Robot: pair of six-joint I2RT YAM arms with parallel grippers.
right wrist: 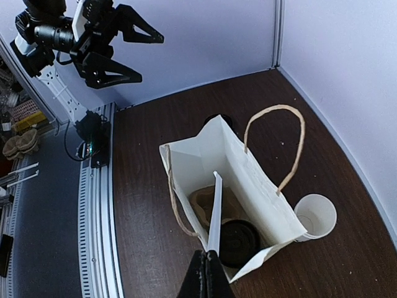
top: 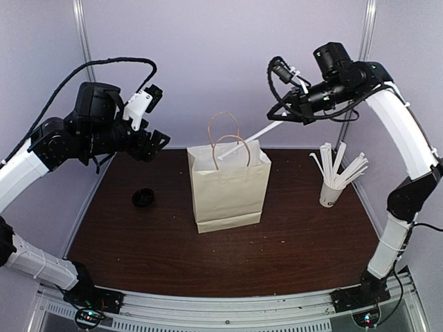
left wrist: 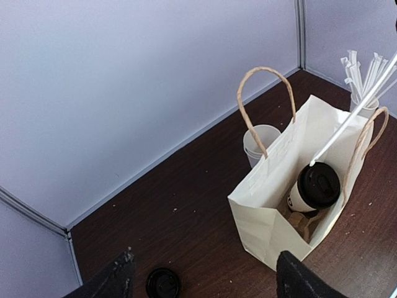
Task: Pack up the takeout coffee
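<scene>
My right tool (right wrist: 208, 264) pinches a stick (right wrist: 215, 208), angled to drop into the bag (right wrist: 254, 186) by the cup (right wrist: 239, 241); left tool (right wrist: 149, 59) spread, aside.

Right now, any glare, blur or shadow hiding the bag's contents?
Top external: sharp, evenly lit, but the paper bag walls hide its inside. Left wrist: the coffee cup reads clearly. Right wrist: its black lid sits in shadow, yet legible.

Spread left jaws, pinched right jaws
</scene>
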